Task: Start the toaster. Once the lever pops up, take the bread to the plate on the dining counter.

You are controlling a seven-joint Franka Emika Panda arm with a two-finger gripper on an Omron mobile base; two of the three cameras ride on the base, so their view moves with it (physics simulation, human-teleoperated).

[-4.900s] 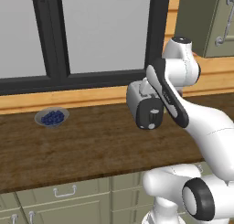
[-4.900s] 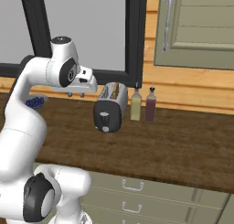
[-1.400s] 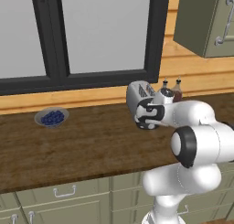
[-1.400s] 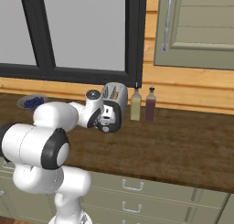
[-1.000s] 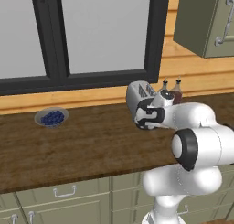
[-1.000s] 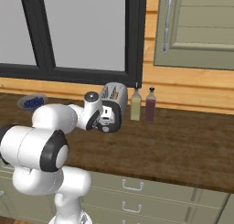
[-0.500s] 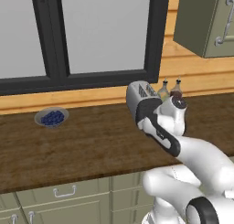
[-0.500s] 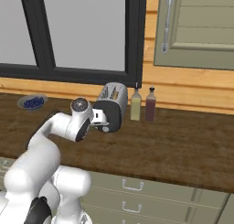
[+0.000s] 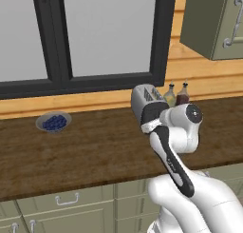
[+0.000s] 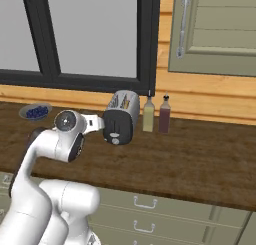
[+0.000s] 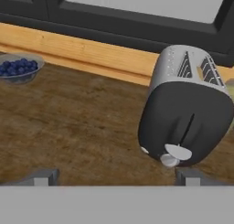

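The silver-white toaster [image 10: 120, 120] stands on the dark wood top by the window, its black end panel towards me. In the hand view the toaster [image 11: 187, 109] is right of centre, and its white lever [image 11: 178, 151] sits at the low end of the slot, just above the round knob [image 11: 168, 161]. My gripper [image 10: 99, 122] is open, level with that panel and a short way left of it, touching nothing. Both fingertips [image 11: 43, 177] rise wide apart at the bottom of the hand view. The bread is mostly hidden inside the toaster [image 9: 144, 101]. The plate and the dining counter are out of view.
A grey dish of blue berries [image 9: 53, 121] sits at the far left of the counter. Two bottles [image 10: 148, 114] stand just right of the toaster against the wall. A wall cabinet [image 10: 215, 31] hangs at the upper right, and green drawers [image 9: 66, 203] lie below the top.
The hand has drawn back a little to the left from the toaster's end panel. The arm's elbow has swung and refolded. The jaws stay wide.
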